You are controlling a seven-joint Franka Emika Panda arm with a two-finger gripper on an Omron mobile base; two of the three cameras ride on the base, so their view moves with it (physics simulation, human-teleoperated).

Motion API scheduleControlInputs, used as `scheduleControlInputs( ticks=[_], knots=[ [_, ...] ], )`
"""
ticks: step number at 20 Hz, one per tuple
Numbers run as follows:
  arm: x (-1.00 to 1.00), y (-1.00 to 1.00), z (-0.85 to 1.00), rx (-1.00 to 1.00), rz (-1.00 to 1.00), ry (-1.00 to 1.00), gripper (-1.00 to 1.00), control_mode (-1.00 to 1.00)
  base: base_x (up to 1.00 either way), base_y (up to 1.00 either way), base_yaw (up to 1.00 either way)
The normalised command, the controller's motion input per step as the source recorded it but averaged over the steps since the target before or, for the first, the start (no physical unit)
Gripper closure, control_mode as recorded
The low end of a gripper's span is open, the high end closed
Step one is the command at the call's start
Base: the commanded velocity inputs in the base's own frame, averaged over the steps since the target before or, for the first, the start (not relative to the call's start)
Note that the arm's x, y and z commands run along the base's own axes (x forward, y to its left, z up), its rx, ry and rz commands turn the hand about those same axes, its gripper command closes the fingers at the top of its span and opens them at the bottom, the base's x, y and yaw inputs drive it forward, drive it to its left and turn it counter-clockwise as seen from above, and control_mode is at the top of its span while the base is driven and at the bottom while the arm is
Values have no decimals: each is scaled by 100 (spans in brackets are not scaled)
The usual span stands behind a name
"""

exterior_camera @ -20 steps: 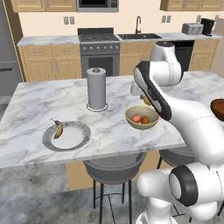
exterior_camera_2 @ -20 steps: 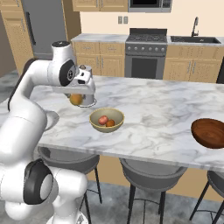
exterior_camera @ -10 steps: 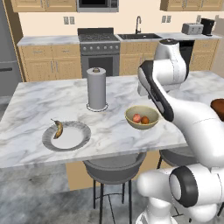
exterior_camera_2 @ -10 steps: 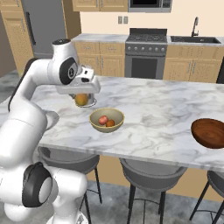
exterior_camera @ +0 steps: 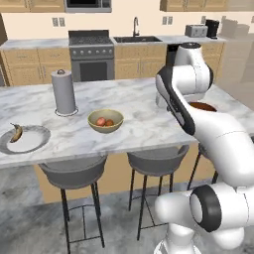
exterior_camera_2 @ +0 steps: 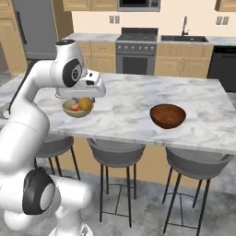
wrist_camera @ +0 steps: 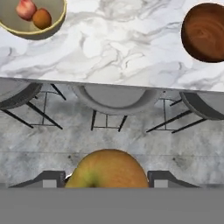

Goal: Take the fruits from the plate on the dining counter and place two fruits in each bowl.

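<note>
A yellow-green fruit (wrist_camera: 108, 169) is being held between the gripper (wrist_camera: 107, 178) fingers, jaws partway closed against its two sides. It is being carried above the counter's near edge, with stools (wrist_camera: 114, 99) below.

The tan bowl (exterior_camera: 105, 120) is sitting on the dining counter (exterior_camera: 139, 124) with a red fruit (wrist_camera: 26, 8) and an orange fruit (wrist_camera: 42, 18) inside. The brown bowl (exterior_camera_2: 168, 115) is standing well apart to the right, and nothing is being seen in it. The banana (exterior_camera: 17, 132) is lying on the grey plate (exterior_camera: 30, 143) at the far left end, beside a paper towel roll (exterior_camera: 65, 93).

Handling, judged: the round fruit is firm and smooth, probably light, and is apt to roll or slip if pinched off-centre; a hold across its widest part is suiting it. The banana is better taken across its middle.

Room: wide bare marble is lying between the bowls, so a clear path to the brown bowl is being offered. The counter edge is near, so a release should be made well inside the bowl's rim.
</note>
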Motion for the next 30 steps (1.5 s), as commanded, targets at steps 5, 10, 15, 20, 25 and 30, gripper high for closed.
scheduleControlInputs(
  ticks=[5, 10, 15, 20, 25, 30],
  knots=[
    [0, 0, 0, 0, 0, 0, 100, 100, -20, -96, -7],
    [0, 0, 0, 0, 0, 0, 100, 100, 11, -77, -2],
    [0, 0, 0, 0, 0, 0, 100, 100, 38, -33, 0],
    [0, 0, 0, 0, 0, 0, 100, 100, 50, 12, -1],
    [0, 0, 0, 0, 0, 0, 100, 100, 38, 3, 0],
    [0, 0, 0, 0, 0, 0, 100, 100, 40, 0, 0]
  ],
)
